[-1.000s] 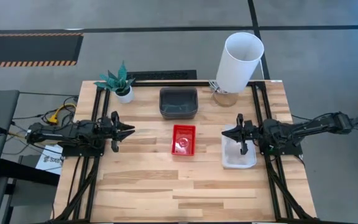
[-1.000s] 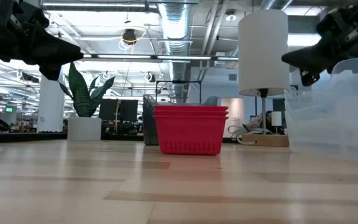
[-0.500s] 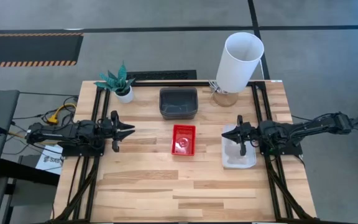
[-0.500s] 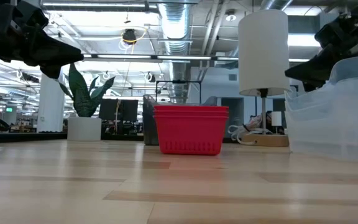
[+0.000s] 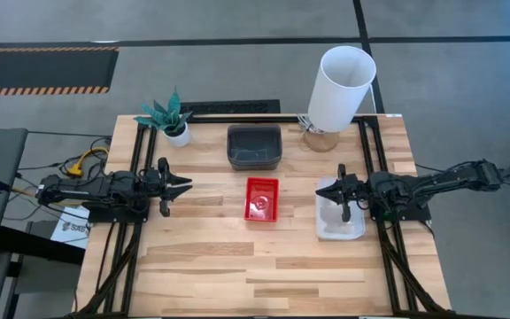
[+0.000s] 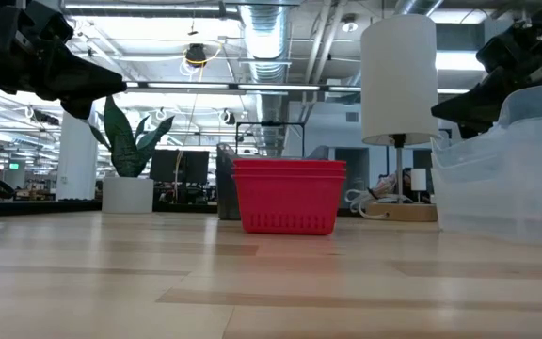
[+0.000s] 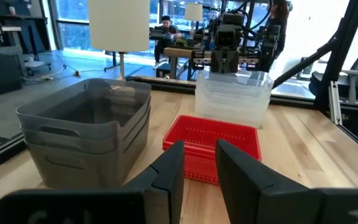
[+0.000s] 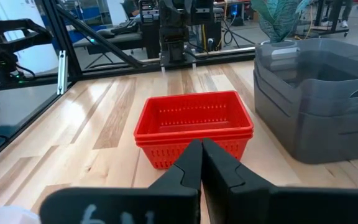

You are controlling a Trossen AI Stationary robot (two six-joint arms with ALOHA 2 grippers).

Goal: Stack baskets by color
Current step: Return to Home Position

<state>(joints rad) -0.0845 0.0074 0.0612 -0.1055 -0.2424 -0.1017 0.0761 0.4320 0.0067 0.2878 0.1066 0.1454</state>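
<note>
Left gripper (image 5: 184,185) hangs over the table's (image 5: 237,266) left side, fingers a bit apart. Right gripper (image 5: 324,190), fingers pressed together, is above the clear baskets (image 5: 339,226) by the right edge. Red baskets (image 5: 261,198) are dead centre, grey baskets (image 5: 254,146) just behind. Bare wood spans the near half.

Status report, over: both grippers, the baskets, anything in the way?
Left gripper open, empty, left of red stack. Right gripper shut, empty, over clear stack. Grey stack behind red. Nothing blocks either arm.
</note>
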